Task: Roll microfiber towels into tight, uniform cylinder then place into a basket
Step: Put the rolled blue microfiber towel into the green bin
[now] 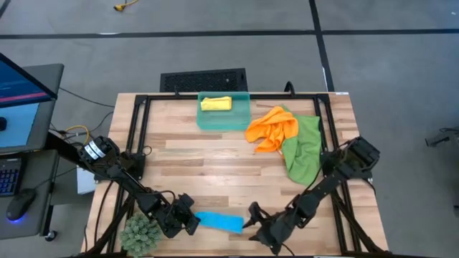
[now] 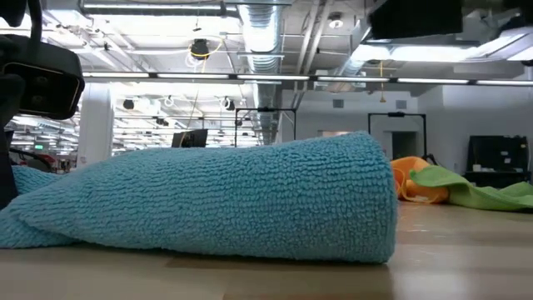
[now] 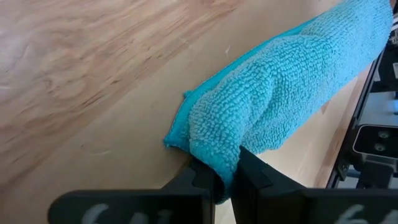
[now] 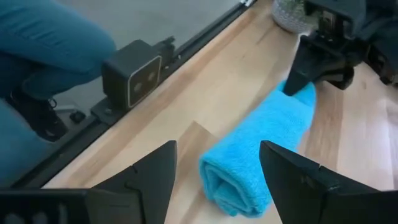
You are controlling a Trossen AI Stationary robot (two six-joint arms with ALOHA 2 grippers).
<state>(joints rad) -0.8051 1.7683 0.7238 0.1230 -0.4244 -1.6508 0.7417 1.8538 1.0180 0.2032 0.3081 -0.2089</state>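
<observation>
At bottom centre of the high view, the rolled blue towel lies on the wooden table, between both grippers. Left gripper touches its left end, right gripper sits just beside its right end. Upper centre: teal basket with the rolled yellow towel inside. Right of it, the orange towel is crumpled, overlapping the green towel, both unrolled. A small green plant sits at lower left; a black grated rectangle lies above the basket, off the table.

Low view: the blue towel roll fills the frame, thicker end at right. Orange towel and green towel lie at far right behind it.

Left wrist view: left gripper at bottom centre, fingers pinched closed on the near end of the blue towel, which runs to upper right.

Right wrist view: right gripper at bottom, fingers spread wide, straddling the rolled end of the blue towel without touching it. Left gripper at upper right clamps the far end. A small camera box sits at upper left on the table-edge rail.
</observation>
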